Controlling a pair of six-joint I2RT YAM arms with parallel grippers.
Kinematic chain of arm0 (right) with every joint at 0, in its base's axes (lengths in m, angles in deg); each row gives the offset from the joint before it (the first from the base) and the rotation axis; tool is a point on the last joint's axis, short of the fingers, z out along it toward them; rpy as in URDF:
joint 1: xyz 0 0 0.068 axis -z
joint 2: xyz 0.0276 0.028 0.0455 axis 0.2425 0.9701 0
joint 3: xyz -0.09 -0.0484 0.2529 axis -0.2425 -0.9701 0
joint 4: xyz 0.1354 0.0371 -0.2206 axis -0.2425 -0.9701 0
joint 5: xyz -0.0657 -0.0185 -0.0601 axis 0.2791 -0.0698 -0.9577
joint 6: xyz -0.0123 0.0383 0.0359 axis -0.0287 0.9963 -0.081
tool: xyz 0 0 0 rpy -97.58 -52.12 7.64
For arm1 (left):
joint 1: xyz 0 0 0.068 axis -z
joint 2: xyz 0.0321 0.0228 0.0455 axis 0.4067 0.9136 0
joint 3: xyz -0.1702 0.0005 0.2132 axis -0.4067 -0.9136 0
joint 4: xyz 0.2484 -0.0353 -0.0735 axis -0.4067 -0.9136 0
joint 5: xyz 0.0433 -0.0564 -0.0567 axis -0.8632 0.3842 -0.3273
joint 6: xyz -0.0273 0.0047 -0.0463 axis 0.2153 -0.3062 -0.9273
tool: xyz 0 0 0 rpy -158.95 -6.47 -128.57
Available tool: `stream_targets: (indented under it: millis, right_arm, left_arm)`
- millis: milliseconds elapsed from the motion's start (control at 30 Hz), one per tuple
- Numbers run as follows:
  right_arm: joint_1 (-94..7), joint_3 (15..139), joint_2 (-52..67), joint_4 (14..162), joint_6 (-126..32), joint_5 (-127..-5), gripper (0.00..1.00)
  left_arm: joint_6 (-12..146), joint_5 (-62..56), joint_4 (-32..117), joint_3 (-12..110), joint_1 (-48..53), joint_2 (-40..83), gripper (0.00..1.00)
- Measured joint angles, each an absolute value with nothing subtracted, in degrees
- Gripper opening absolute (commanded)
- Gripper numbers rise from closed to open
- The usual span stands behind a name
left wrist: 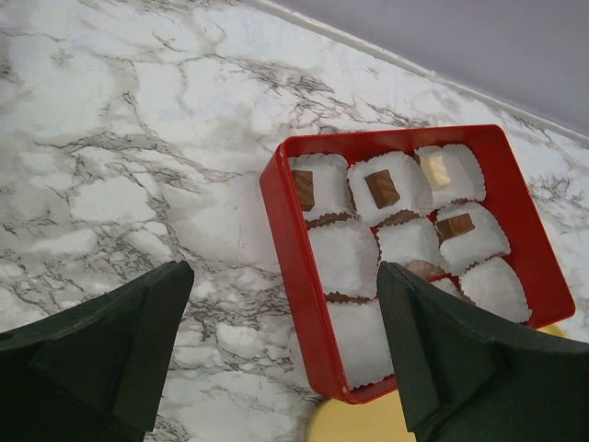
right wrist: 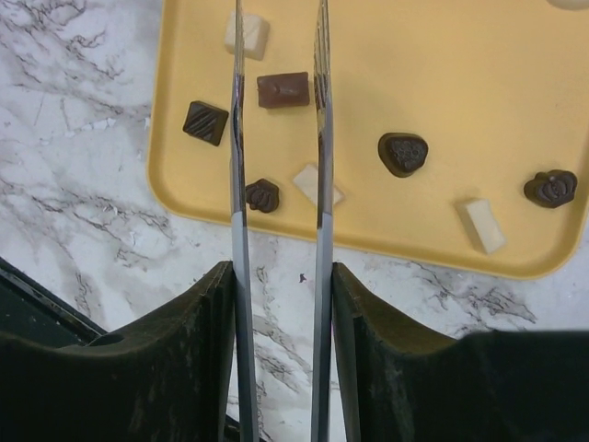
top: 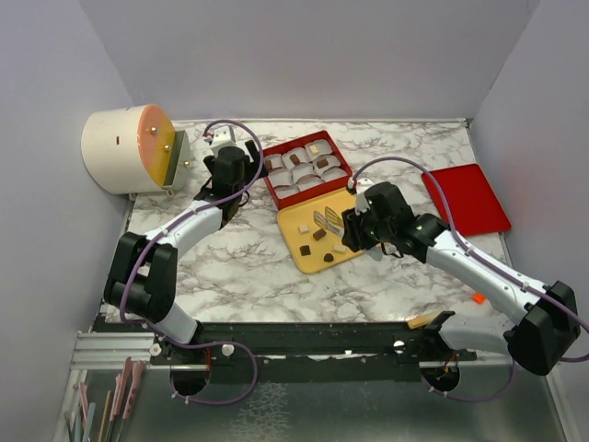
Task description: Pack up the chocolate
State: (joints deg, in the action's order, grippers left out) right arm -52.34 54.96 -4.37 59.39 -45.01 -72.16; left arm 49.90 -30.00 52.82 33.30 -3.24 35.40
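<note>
Several chocolate pieces, dark and cream-white, lie on the yellow tray (right wrist: 451,74), among them a brown oblong (right wrist: 282,89), a dark square (right wrist: 205,122) and a white piece (right wrist: 483,226). My right gripper (right wrist: 281,276) is shut on metal tongs (right wrist: 237,138); the blades stand apart over the tray, the brown oblong between them. The red box (left wrist: 276,212) holds white paper cups, some with chocolate (left wrist: 382,188). My left gripper (left wrist: 285,276) is open and empty, hovering just left of the box's back left corner. In the top view the box (top: 304,166) is behind the tray (top: 294,214).
A red lid (top: 465,198) lies flat at the right. A cream cylinder with an orange face (top: 124,147) lies at the back left. A small orange bit (top: 479,297) sits near the right arm. Tools lie beyond the near left edge (top: 101,405).
</note>
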Motion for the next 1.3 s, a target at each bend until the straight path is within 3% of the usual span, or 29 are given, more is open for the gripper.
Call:
stream_targets:
  millis: [1300]
  right_arm:
    - [-54.2, 53.6, 3.3, 58.9, -47.0, -71.2, 0.53]
  left_arm:
    - [50.5, -30.0, 52.8, 33.3, -3.2, 35.4, 0.91]
